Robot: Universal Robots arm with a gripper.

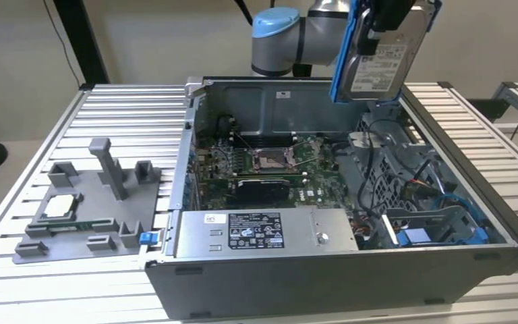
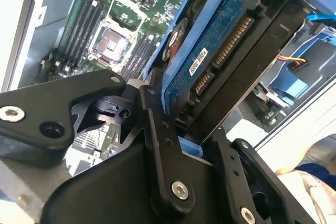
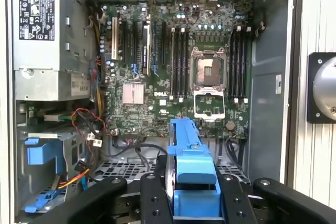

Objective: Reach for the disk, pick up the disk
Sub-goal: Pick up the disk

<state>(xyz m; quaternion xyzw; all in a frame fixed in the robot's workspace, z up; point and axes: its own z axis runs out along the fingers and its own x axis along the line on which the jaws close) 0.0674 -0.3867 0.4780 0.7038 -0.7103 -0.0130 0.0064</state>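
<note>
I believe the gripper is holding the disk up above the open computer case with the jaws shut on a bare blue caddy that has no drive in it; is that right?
Not quite: the caddy is not bare. In the exterior view the gripper holds the disk, a metal drive with a white label in its blue bracket, above the open computer case.

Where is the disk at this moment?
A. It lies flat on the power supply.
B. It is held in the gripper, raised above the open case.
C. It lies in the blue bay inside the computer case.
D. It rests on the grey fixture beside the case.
B: in the exterior view the disk hangs on edge in the gripper, above the open computer case; in the second wrist view the black fingers clamp it.
</note>
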